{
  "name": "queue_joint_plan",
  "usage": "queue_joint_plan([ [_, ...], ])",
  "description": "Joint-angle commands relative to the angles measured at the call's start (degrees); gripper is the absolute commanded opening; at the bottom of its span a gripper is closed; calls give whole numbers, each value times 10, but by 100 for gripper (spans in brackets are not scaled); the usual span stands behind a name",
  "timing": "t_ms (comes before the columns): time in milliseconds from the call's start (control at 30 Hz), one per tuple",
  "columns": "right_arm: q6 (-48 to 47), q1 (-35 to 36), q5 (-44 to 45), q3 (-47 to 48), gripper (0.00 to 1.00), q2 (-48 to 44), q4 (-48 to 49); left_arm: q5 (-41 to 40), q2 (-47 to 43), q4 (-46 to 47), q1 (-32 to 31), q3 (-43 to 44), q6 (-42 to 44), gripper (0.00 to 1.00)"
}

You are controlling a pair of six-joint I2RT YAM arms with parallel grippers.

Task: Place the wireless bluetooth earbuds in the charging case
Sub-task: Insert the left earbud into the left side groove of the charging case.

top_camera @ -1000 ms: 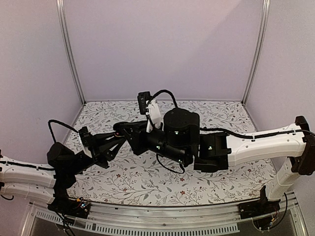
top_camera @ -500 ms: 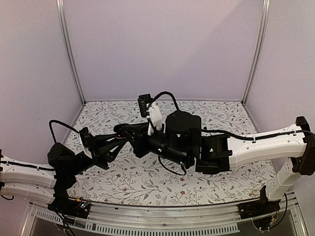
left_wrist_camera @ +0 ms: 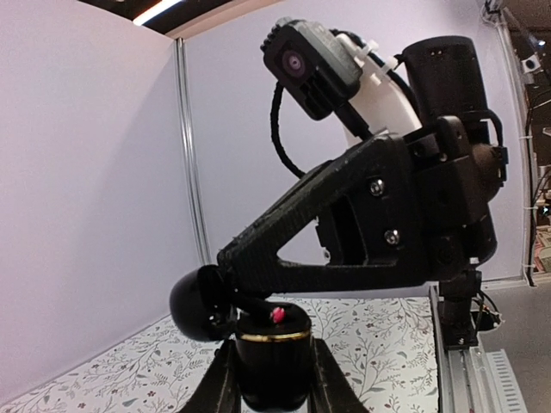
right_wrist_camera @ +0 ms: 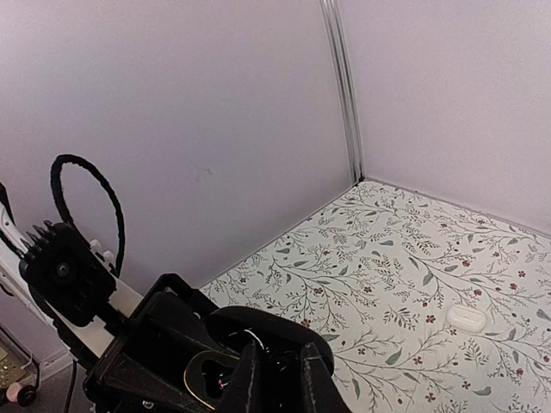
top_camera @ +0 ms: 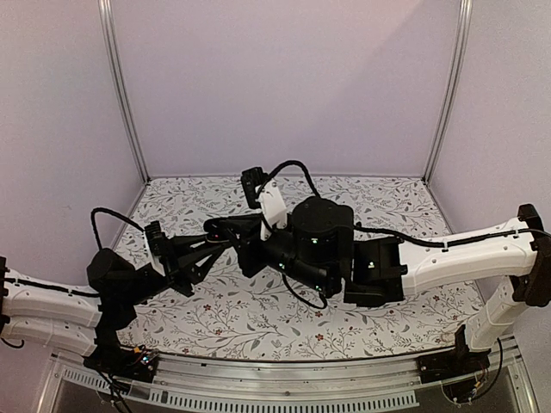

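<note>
My left gripper point(left_wrist_camera: 274, 383) is shut on the black charging case point(left_wrist_camera: 274, 357), which has a gold rim and stands upright with its lid point(left_wrist_camera: 200, 305) swung open to the left. My right gripper point(left_wrist_camera: 258, 308) reaches in from the side at the case's open top, its narrow-set fingers closed on a tiny dark earbud point(left_wrist_camera: 277, 314) with a pink spot sitting at the rim. In the right wrist view the right gripper point(right_wrist_camera: 275, 368) is at the case's gold-rimmed opening point(right_wrist_camera: 196, 379). In the top view both grippers meet left of mid-table point(top_camera: 232, 245). The second earbud is not visible.
A small white pebble-shaped case point(right_wrist_camera: 472, 317) lies on the floral tablecloth point(right_wrist_camera: 413, 258) beyond the right gripper. Purple walls and metal corner posts point(top_camera: 120, 95) enclose the table. Only the right arm crosses the table's middle.
Both grippers have barely moved, staying joined. The left arm's elbow has risen a little.
</note>
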Motion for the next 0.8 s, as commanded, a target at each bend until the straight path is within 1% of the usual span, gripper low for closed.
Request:
queue_joint_plan([
  [0, -49, 7, 36, -7, 4, -14, 19, 19, 3, 12, 6, 23, -16, 0],
  [167, -94, 12, 58, -4, 4, -13, 30, 25, 4, -9, 8, 31, -23, 0],
  [400, -132, 21, 77, -4, 4, -9, 47, 31, 11, -40, 10, 46, -37, 0],
  [767, -247, 38, 142, -2, 4, 6, 81, 42, 13, -59, 13, 53, -49, 0],
])
